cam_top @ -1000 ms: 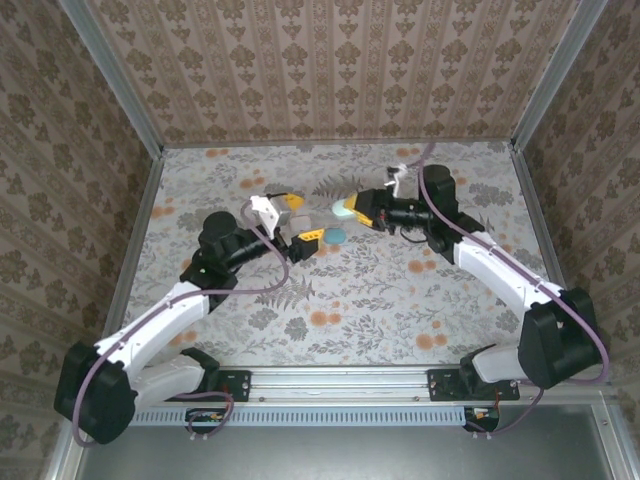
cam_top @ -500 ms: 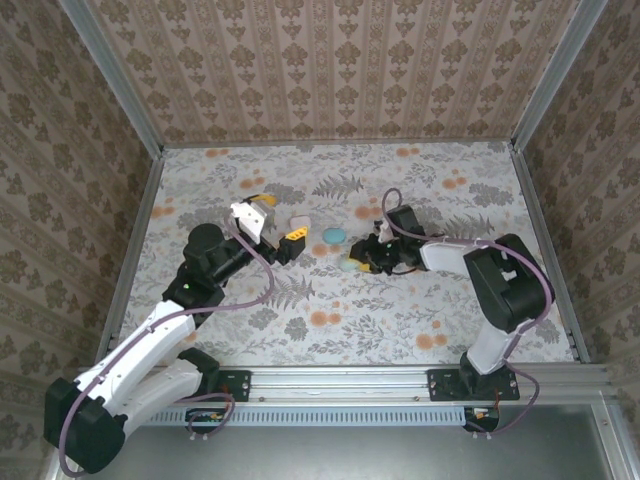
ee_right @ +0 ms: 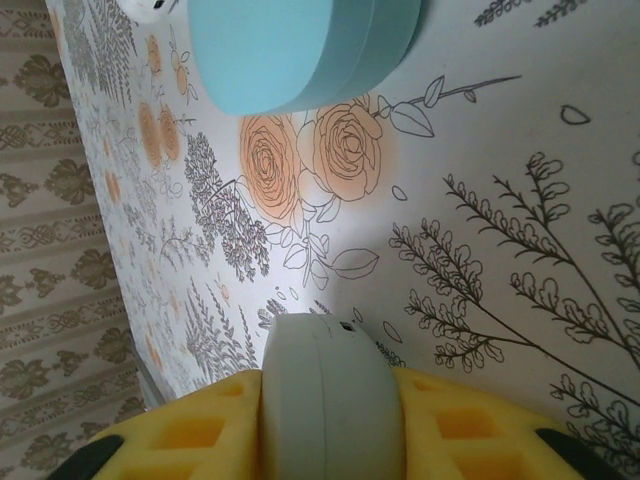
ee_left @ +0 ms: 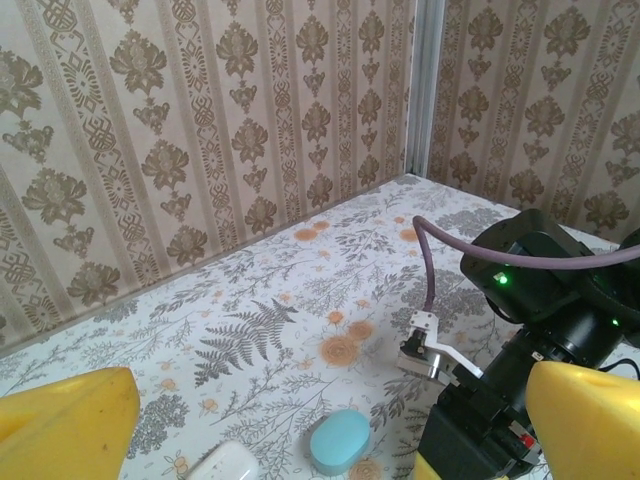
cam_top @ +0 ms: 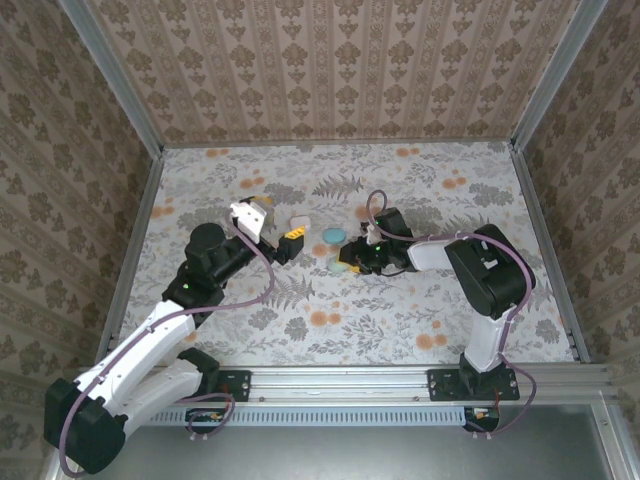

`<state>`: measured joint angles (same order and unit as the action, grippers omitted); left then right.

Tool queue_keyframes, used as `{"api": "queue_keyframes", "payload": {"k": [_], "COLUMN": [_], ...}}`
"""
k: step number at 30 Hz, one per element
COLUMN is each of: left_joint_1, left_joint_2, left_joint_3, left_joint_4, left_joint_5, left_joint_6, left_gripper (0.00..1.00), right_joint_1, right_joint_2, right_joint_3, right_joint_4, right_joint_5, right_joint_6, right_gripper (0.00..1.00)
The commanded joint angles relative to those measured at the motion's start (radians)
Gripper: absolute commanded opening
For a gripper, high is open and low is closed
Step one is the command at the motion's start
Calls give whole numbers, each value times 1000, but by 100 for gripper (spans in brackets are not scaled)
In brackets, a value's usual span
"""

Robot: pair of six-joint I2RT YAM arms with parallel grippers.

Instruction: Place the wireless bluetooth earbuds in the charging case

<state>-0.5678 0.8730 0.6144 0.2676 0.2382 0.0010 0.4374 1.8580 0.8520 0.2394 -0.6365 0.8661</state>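
Charging case (ee_right: 325, 365) between fingers (ee_right: 200, 435) of low, leftward-reaching right end effector (ee_right: 330, 420)

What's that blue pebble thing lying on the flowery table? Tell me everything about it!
The blue case is a smooth, rounded pebble of pale teal, like matte plastic. A thin seam runs round its side; it looks shut. It lies flat on the flowered table beside printed orange roses, touched by nothing else. A white case lies nearby, and the right gripper, a pale case between its fingers, sits close by.
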Motion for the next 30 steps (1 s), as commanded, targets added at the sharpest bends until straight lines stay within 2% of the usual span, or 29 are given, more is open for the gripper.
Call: {"api": "queue_keyframes", "payload": {"k": [1,6,7,9,13,17,18,20,23,27,29,30], "left_joint_1": [8,11,12,19,49,142,179,235,321,389,419,430], "left_joint_2": [-17,-21,-22,-23,-20,7,17,38,86,152,191,216], "left_joint_3": [-1,9,6,0,-3,-39,-51,-83,-111,-135,-171,-186], "left_joint_4": [-9,-46,-51,-61,-111,-157,-163,-157,-145,-104,-26,16], "left_joint_5": [-12,-50,-64,-83,-189,-350,-384,-466,-543,-551,-528,-518], "left_joint_6": [11,23,24,26,37,-5,-17,-48,-57,-22,-13,-19], "left_gripper": [100,100,100,100,100,100,100,100,100,100,100,100], "right_joint_1": [1,-13,-20,-35,-65,-81,-88,-132,-250,-345,-377,-386], "right_joint_2": [-18,-145,-174,-247,-451,-628,-654,-661,-593,-499,-435,-431], "right_joint_3": [-17,-30,-26,-3,33,-27,-60,-129,-203,-295,-336,-321], "right_joint_4": [-150,-325,-363,-456,-593,-495,-434,-296,-134,134,303,281], "right_joint_5": [108,274,301,375,683,993,1067,1139,1095,793,698,662], "right_joint_6": [-76,-135,-151,-188,-311,-539,-609,-722,-765,-836,-856,-869], "right_gripper": [43,67,76,80,82,90,96,100,100,100,100,100]}}
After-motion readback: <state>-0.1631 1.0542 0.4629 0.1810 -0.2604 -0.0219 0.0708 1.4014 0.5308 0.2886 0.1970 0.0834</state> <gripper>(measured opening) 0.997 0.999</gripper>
